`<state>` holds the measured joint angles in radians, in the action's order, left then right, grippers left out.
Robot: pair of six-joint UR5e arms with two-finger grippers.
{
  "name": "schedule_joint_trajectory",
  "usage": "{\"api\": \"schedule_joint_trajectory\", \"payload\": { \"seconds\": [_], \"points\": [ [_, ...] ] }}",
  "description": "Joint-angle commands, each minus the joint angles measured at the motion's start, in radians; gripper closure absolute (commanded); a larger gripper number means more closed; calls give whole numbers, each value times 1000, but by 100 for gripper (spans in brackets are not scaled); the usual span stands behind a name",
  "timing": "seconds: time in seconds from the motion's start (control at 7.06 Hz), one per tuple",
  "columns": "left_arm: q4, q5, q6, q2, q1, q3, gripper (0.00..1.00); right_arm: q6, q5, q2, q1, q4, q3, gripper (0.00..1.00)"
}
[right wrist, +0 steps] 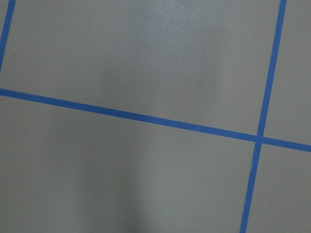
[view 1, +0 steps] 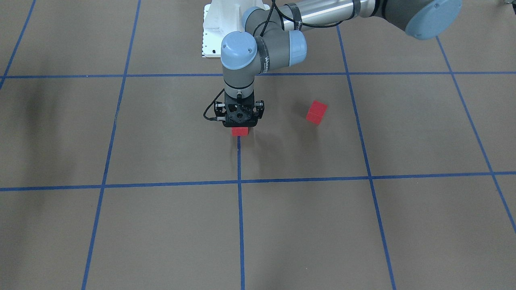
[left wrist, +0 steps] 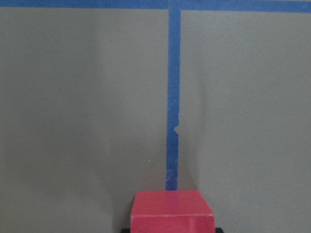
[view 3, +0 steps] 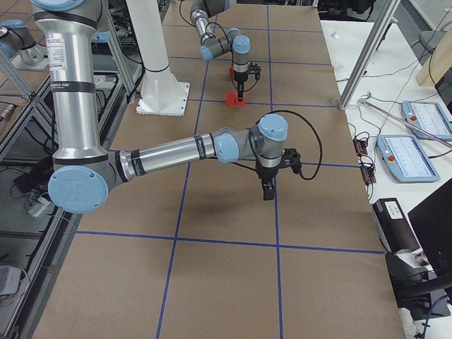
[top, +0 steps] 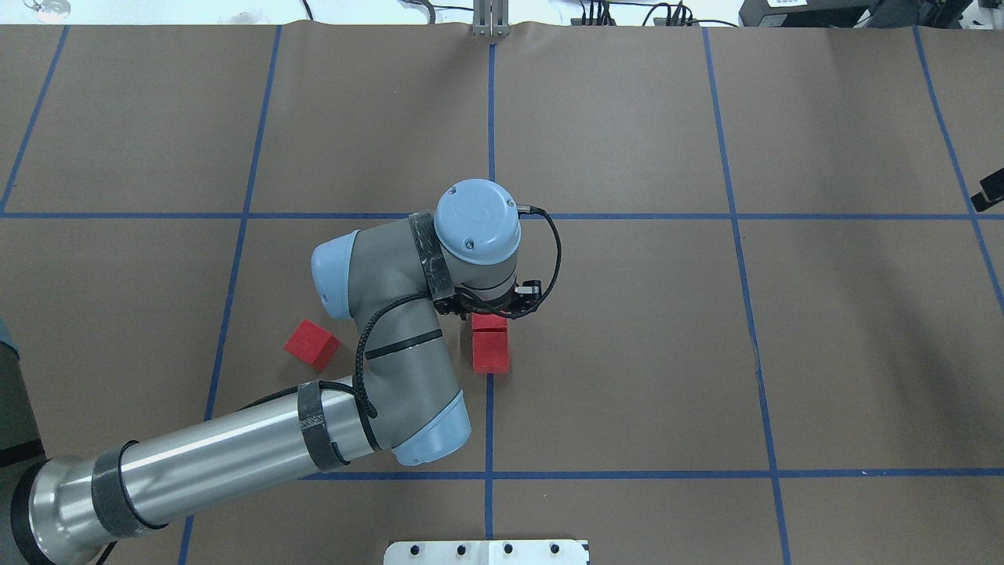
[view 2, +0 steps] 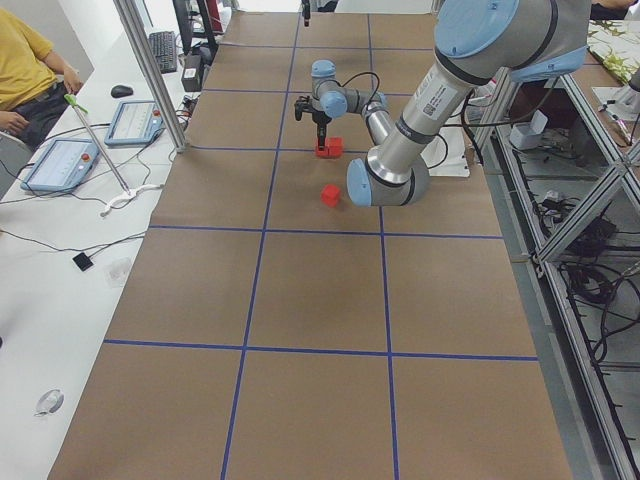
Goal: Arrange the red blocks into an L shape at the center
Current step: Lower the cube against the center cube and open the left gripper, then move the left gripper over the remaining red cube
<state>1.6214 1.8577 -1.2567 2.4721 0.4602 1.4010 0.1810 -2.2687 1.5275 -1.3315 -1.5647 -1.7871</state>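
Observation:
Two red blocks stand end to end on the blue centre line: a far one (top: 490, 322) and a near one (top: 491, 357). My left gripper (top: 490, 312) stands upright and low over the far block (view 1: 239, 131), and is opening; its fingers are mostly hidden. That block fills the bottom middle of the left wrist view (left wrist: 172, 211). The third red block (top: 311, 343) lies apart and turned, beside the left forearm (view 1: 316, 112). My right gripper (view 3: 268, 191) hangs over bare table far to the right; I cannot tell whether it is open or shut.
Brown table paper carries a blue tape grid (top: 490, 475). The white robot base plate (top: 486, 553) sits at the near edge. The left arm's elbow and forearm (top: 392, 369) lie between the lone block and the pair. Tablets (view 3: 417, 116) lie on side benches.

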Motion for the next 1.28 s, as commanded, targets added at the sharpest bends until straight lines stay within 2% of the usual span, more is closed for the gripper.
{"api": "schedule_joint_trajectory", "payload": {
  "seconds": [0.0, 0.28, 0.43, 0.57, 0.85, 0.99, 1.13],
  "points": [
    [0, 0, 5, 1, 1, 3, 1, 0, 0, -1, 0, 0, 0, 1],
    [-3, 5, 25, 1, 32, 42, 1, 0, 0, -3, 0, 0, 2, 0],
    [-27, 5, 137, -24, 41, 96, 1, 0, 2, -4, 2, 0, 2, 0],
    [-34, 5, 251, -103, 66, 178, 1, 2, 0, -4, 0, 0, 3, 0],
    [-26, 8, 481, -365, 107, 414, 1, 2, 2, -6, 2, 0, 3, 0],
    [-25, 30, 531, -462, 118, 488, 1, 2, 0, -6, 2, 0, 6, 1],
    [-15, 79, 536, -517, 121, 510, 0, 2, 2, -6, 0, 0, 6, 1]
  ]
}}
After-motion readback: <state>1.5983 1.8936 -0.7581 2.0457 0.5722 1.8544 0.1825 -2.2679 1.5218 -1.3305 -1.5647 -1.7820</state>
